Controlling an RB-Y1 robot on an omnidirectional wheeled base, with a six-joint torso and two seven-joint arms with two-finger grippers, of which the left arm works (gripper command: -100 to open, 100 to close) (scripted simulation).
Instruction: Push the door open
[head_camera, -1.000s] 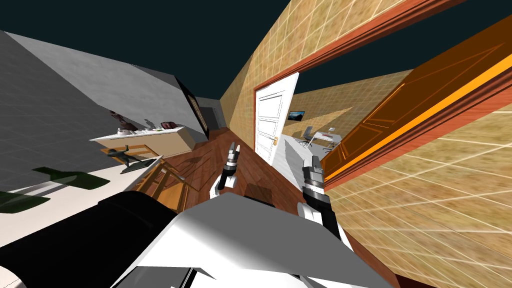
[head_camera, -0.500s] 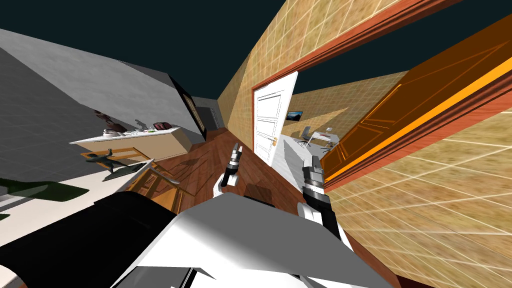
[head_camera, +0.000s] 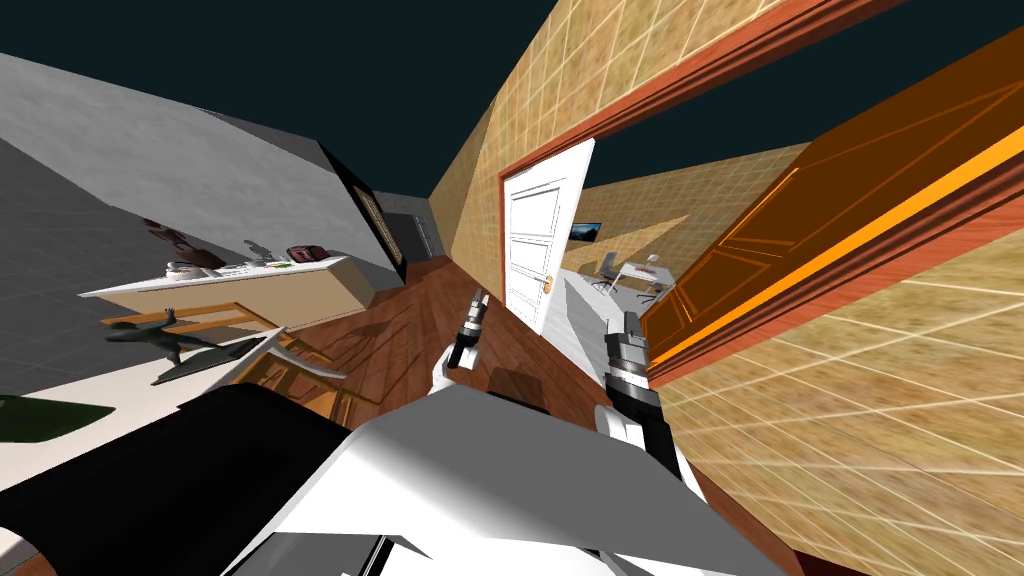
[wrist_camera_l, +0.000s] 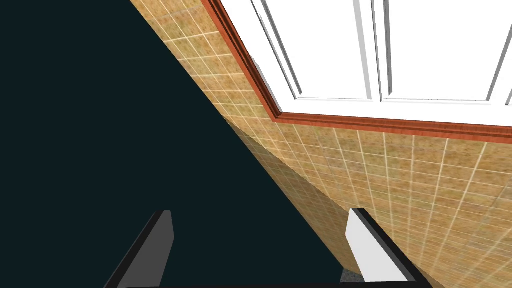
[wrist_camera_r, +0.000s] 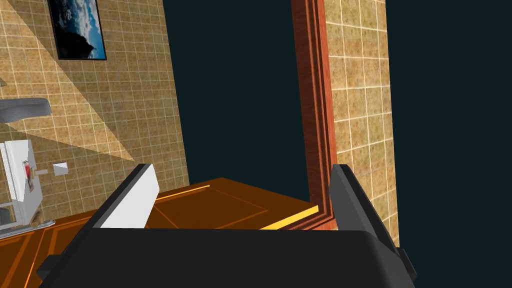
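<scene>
A doorway with a red-brown frame (head_camera: 690, 75) opens in the tan tiled wall ahead on my right. An orange door (head_camera: 800, 235) stands swung open along its right side, and a white panelled door (head_camera: 535, 245) with a brass handle stands at its left. My right gripper (head_camera: 630, 322) is open, just short of the orange door's near edge. From the right wrist, the gripper (wrist_camera_r: 241, 167) faces the orange door (wrist_camera_r: 210, 202) and the frame (wrist_camera_r: 310, 100). My left gripper (head_camera: 478, 298) is open near the white door. The left wrist's gripper (wrist_camera_l: 259, 214) faces the white door (wrist_camera_l: 340, 45).
A long counter (head_camera: 270, 290) with small items runs along the grey wall on the left. A dark figurine (head_camera: 160, 335) stands on a white table, with a wooden chair (head_camera: 300, 355) beside it. Beyond the doorway are a desk and chair (head_camera: 635, 273) and a wall picture (head_camera: 587, 231).
My head view has swung, so the counter and figurine slid left. My left gripper has moved a little toward the white door. The right gripper holds its place.
</scene>
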